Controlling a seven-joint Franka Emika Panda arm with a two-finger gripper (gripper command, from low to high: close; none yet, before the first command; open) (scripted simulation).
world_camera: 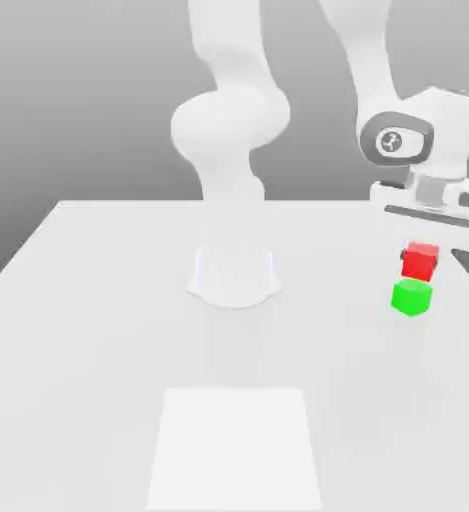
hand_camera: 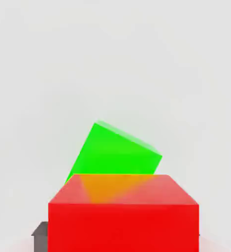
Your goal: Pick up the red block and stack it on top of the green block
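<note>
Above the counter (world_camera: 108, 330), toward the exterior view's right, I have the red block (world_camera: 419, 262) gripped in the pincer (world_camera: 419, 260), raised just over the green block (world_camera: 411, 297). The pick-up is done; the stacking isn't. By my reckoning, what's left is to line red up with green, whose sides sit turned relative to it, lower it and let go.

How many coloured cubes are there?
2. The red cube is held in the gripper, above the table; the green cube sits on the table, just below it in the exterior view.
</note>
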